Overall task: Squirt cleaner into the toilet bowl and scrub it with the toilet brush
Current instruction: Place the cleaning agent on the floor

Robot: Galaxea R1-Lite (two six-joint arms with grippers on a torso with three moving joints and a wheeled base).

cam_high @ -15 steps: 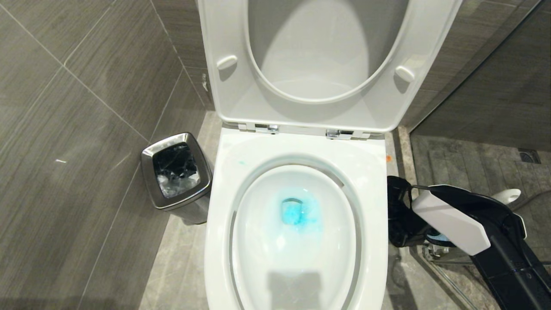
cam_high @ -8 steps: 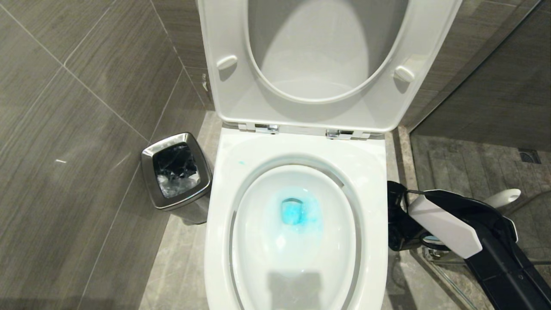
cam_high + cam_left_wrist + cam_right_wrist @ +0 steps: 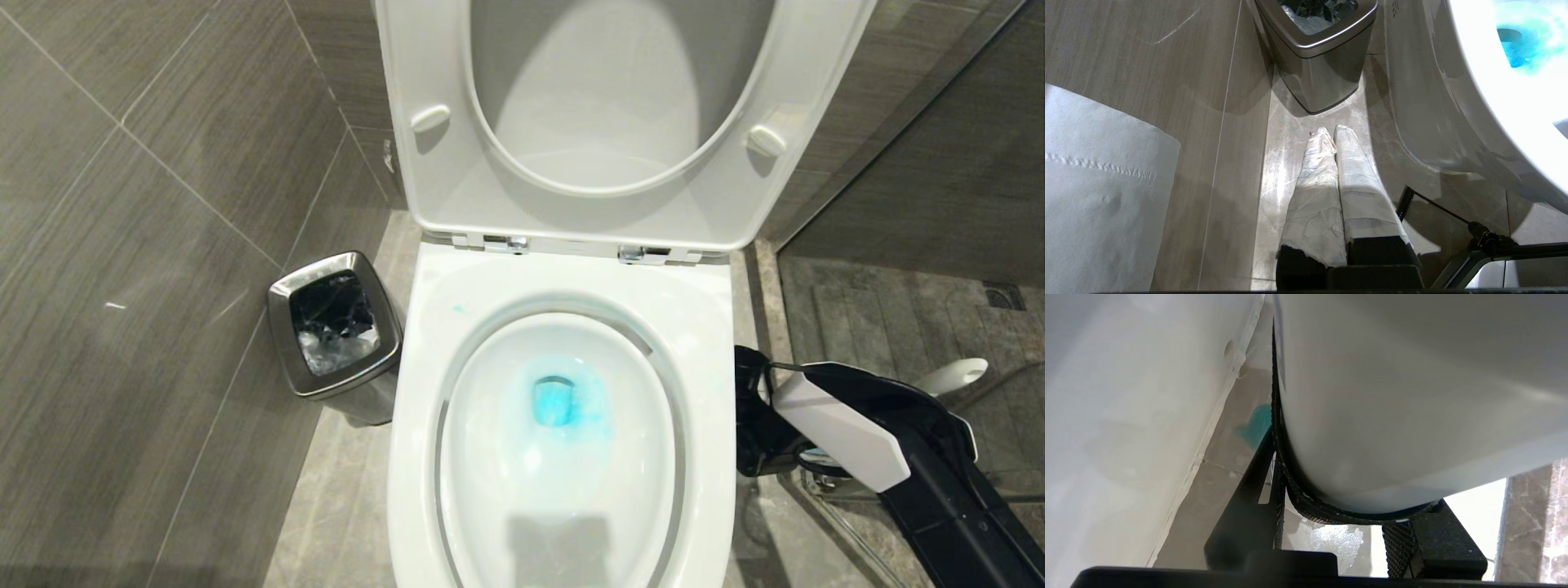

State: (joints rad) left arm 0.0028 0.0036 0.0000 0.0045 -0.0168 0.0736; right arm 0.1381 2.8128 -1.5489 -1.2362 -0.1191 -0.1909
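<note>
The toilet bowl point(image 3: 563, 441) stands open with turquoise cleaner point(image 3: 563, 402) pooled at its drain, while low beside its right flank the right pincer point(image 3: 1331, 516) grips a rounded white object, and the left pincer point(image 3: 1331, 132) hangs closed near the steel bin point(image 3: 1323, 61).

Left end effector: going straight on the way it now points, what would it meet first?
Probably the steel bin, at its near lower corner: the shut left end effector points there over bare floor. Depth is unclear, so it might meet the floor first.
</note>
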